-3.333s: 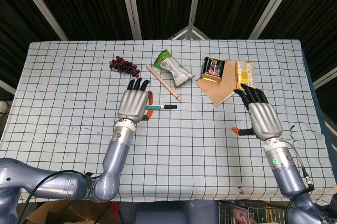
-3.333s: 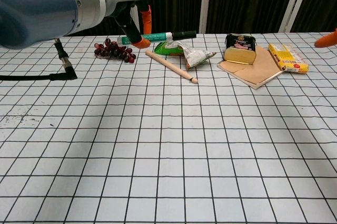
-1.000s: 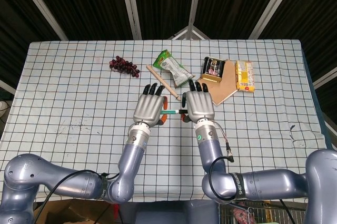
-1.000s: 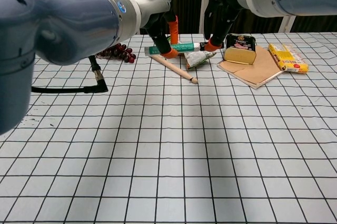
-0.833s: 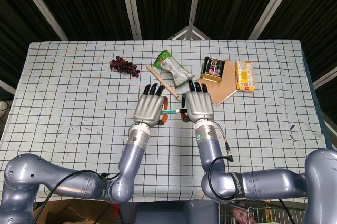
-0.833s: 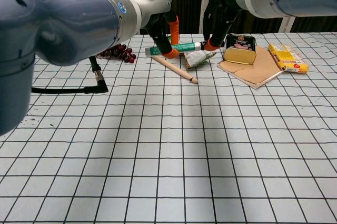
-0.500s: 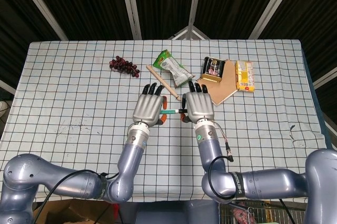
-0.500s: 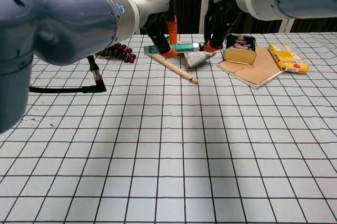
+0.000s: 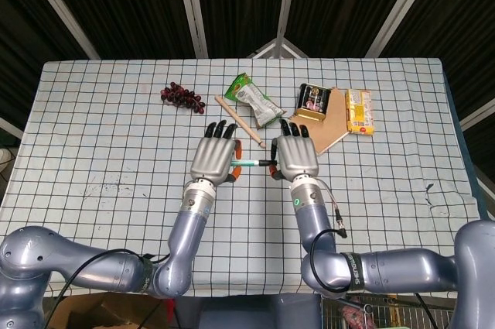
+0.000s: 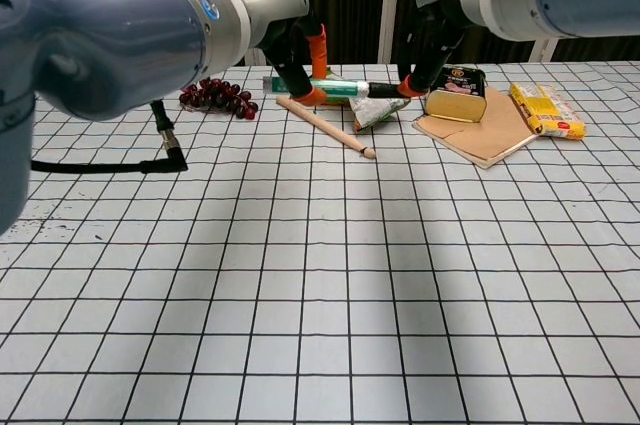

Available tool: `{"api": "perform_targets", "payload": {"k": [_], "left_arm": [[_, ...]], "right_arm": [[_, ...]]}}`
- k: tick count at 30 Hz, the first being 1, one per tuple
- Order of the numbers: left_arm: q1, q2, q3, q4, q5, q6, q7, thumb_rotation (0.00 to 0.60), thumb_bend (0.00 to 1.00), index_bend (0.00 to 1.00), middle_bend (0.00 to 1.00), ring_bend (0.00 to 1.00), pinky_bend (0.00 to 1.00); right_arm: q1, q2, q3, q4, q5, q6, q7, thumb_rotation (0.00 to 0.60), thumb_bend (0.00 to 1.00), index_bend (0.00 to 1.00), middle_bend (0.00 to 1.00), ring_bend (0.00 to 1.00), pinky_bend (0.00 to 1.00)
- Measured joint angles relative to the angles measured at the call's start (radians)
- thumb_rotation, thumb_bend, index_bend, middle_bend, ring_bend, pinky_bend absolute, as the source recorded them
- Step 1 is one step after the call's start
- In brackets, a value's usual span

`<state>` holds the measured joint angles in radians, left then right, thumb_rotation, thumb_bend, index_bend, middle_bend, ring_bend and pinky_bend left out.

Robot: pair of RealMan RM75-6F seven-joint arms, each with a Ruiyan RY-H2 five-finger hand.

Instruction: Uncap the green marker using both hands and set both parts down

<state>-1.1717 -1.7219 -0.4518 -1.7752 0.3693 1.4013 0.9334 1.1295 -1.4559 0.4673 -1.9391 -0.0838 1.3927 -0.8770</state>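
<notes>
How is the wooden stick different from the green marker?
The wooden stick is plain tan and lies on the table; the green marker is green with a dark end and is held up by the left hand and right hand. The stick looks longer. Both are thin and straight.

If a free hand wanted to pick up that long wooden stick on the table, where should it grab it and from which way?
Best near the middle of the wooden stick, from straight above, fingers closing across its width. It lies flat and slanted on the tablecloth, so a mid grip should keep it level. Its far end lies close to the green snack packet, so there's less room there.
</notes>
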Motion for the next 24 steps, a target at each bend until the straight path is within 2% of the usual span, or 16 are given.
{"api": "perform_targets", "payload": {"k": [9, 11, 15, 18, 24], "left_arm": [[0.052, 0.051, 0.029, -0.034, 0.020, 0.000, -0.036, 0.600, 0.64, 0.68, 0.11, 0.00, 0.00], [0.062, 0.060, 0.034, -0.035, 0.026, -0.006, -0.046, 0.600, 0.64, 0.68, 0.11, 0.00, 0.00], [0.065, 0.064, 0.035, -0.035, 0.031, -0.015, -0.055, 0.600, 0.64, 0.68, 0.11, 0.00, 0.00], [0.061, 0.060, 0.033, -0.035, 0.034, -0.020, -0.057, 0.600, 0.64, 0.68, 0.11, 0.00, 0.00], [0.048, 0.043, 0.029, -0.028, 0.035, -0.024, -0.054, 0.600, 0.64, 0.68, 0.11, 0.00, 0.00]], "right_arm": [[-0.038, 0.037, -0.018, -0.010, 0.000, -0.019, 0.027, 0.600, 0.41, 0.63, 0.00, 0.05, 0.00], [-0.043, 0.043, -0.022, -0.013, 0.001, -0.031, 0.030, 0.600, 0.41, 0.57, 0.00, 0.05, 0.00], [-0.045, 0.059, -0.028, -0.024, 0.012, -0.054, 0.025, 0.600, 0.41, 0.38, 0.00, 0.04, 0.00], [-0.034, 0.065, -0.029, -0.033, 0.029, -0.060, 0.008, 0.600, 0.41, 0.29, 0.00, 0.03, 0.00], [-0.003, 0.056, -0.021, -0.038, 0.034, -0.053, -0.003, 0.600, 0.41, 0.24, 0.00, 0.02, 0.00]]}}
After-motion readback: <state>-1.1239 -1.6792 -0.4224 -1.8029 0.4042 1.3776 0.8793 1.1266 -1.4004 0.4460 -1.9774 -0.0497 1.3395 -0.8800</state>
